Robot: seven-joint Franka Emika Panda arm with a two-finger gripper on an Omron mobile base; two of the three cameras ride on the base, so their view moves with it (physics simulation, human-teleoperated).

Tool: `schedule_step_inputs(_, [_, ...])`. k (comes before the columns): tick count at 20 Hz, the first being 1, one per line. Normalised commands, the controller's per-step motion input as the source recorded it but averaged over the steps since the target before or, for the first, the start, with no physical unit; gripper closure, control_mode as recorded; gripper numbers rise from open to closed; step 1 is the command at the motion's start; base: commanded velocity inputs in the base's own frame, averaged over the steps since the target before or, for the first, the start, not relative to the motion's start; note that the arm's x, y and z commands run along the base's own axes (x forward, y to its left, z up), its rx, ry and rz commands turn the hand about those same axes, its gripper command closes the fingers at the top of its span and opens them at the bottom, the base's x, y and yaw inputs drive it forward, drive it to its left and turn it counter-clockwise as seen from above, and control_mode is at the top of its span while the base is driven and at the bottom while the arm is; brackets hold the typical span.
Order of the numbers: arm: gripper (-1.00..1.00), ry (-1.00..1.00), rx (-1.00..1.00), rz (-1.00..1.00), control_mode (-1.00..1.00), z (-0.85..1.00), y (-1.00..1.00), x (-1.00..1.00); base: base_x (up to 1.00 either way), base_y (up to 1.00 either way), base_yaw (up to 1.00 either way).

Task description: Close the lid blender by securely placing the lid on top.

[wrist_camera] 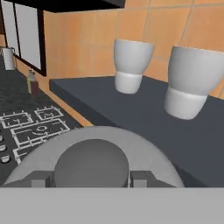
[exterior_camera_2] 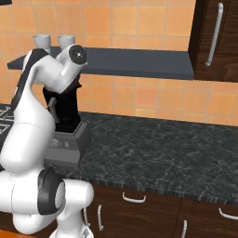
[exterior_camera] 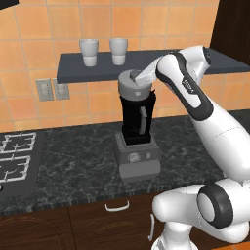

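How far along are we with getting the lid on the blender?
Not done yet: the lid is held at the top of the blender jar, roughly level but a little off to the left in the left base view. In hand: the gripper has its fingertips either side of the lid's knob. Left: centre and seat it, let go and back away.
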Motion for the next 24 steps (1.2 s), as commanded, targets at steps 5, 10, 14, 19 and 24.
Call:
schedule_step_inputs(5, [1.0,0.0,0.1,-0.05,-1.0,0.0,-0.24,0.29,0.0,0.0,0.0])
schedule_step_inputs(10, [1.0,0.02,0.04,-0.07,-1.0,0.02,-0.41,0.34,0.0,0.0,0.0])
schedule_step_inputs(14, [1.0,0.02,0.0,-0.08,-1.0,0.0,-0.67,0.21,0.0,0.0,0.0])
schedule_step_inputs(19, [1.0,0.05,0.0,-0.06,-1.0,0.0,-0.7,0.0,0.0,0.0,0.0])
schedule_step_inputs(24, [1.0,0.0,0.0,-0.05,-1.0,-0.02,-0.28,0.09,0.0,0.0,0.0])
